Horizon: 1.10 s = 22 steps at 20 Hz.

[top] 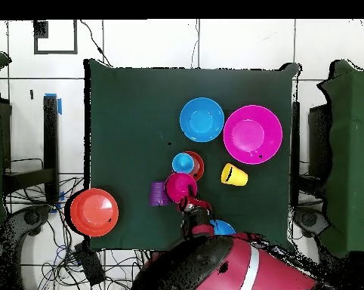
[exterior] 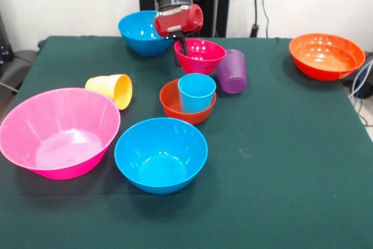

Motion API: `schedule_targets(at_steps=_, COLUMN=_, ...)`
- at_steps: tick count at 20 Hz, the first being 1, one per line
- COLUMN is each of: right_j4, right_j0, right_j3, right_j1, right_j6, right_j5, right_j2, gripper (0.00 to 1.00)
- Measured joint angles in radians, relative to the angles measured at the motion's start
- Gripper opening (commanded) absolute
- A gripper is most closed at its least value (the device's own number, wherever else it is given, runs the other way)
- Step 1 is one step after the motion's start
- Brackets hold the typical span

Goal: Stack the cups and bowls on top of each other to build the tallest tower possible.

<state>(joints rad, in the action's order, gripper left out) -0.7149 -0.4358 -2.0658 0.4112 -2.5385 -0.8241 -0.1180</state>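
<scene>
gripper [exterior: 183, 44] comes down from the red arm [exterior: 175, 4] at the left rim of the small magenta bowl [exterior: 200, 55]; dark fingers seem to straddle that rim, pinched onto it, and the bowl looks lifted a little off the cloth, though i cannot be sure it is clear of it. that grip on the edge makes sense if the bowl is meant to go on top of the tower, since a rim pinch leaves the underside free to settle on a cup

just in front sits the start of the tower: the light blue cup [exterior: 196, 92] standing upright inside the small orange-red bowl [exterior: 175, 102]. the purple cup [exterior: 232, 71] lies tipped on its side, touching the magenta bowl's right flank, and the yellow cup [exterior: 112, 90] lies on its side near the big pink bowl [exterior: 58, 131]. one blue bowl [exterior: 160, 154] rests at the front, another blue bowl [exterior: 140, 32] behind the gripper, and the wide orange bowl [exterior: 326, 55] well apart at the right edge

everything rests on a dark green tablecloth [exterior: 280, 161]; around it the overhead view shows pale floor tiles [top: 238, 45] and loose cables [top: 41, 226]
</scene>
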Motion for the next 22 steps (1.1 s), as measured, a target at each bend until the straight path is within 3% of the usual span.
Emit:
schedule_targets(at_steps=11, right_j4=0.038, right_j0=0.024, right_j3=0.0, right_j1=0.021, right_j6=0.0, right_j5=0.006, right_j2=0.012, gripper=0.0)
schedule_targets(at_steps=22, right_j4=0.038, right_j0=-0.032, right_j3=-0.002, right_j1=0.09, right_j6=0.0, right_j5=0.163, right_j2=0.082, gripper=0.0)
